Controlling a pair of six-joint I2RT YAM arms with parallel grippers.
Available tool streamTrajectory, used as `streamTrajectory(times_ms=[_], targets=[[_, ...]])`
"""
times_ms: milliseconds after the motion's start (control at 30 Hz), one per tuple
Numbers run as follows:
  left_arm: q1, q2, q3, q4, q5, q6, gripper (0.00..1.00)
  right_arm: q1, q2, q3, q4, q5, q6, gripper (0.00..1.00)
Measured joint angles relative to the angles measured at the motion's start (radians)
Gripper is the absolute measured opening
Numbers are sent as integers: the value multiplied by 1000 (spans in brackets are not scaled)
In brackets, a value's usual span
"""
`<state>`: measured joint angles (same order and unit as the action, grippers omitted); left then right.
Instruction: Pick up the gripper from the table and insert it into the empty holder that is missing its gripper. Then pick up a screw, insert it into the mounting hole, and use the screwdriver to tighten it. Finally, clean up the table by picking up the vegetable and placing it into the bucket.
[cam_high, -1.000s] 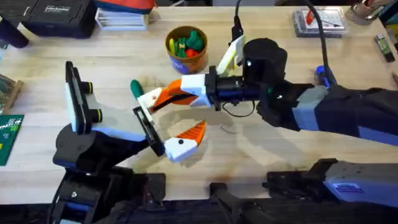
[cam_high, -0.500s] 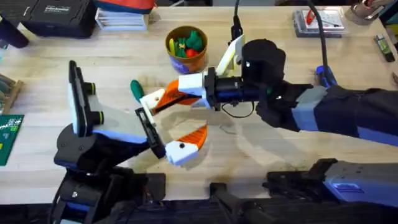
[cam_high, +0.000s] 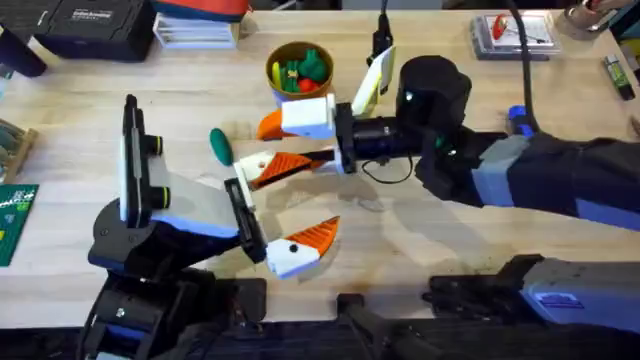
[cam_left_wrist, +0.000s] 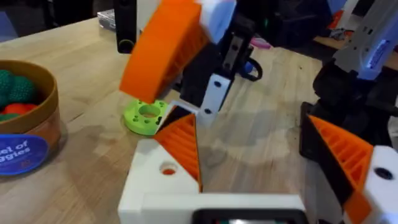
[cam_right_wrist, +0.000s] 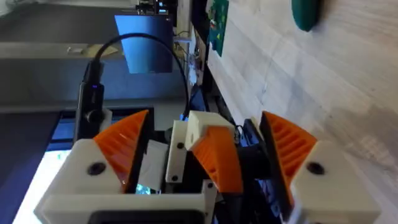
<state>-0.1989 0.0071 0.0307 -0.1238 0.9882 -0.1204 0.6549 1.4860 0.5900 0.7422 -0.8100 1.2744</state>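
Wooden table (cam_high: 440, 250), blue-labelled bucket (cam_high: 300, 78); left gripper (cam_high: 275, 205), right gripper (cam_high: 275, 142) both spread.

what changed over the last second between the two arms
The right gripper opened: its far finger swung toward the bucket, the near one stayed low. The left gripper slid slightly right, its fingers still spread. The vegetable and bucket stayed put.
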Motion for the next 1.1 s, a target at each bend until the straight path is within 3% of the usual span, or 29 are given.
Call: streamTrajectory(times_ms=[267,500,733,967,1100], targets=[[0,0,0,0,10,0,985,-60,0,0,-69,1,-59,992],[0,0,0,0,11,0,985,-177,0,1,-95,48,-191,992],[0,0,0,0,11,0,985,-302,0,124,-484,98,-406,994],[0,0,0,0,11,0,985,-324,0,371,-887,206,-703,994],[0,0,0,0,11,0,985,-324,-16,441,-1034,312,-849,994]])
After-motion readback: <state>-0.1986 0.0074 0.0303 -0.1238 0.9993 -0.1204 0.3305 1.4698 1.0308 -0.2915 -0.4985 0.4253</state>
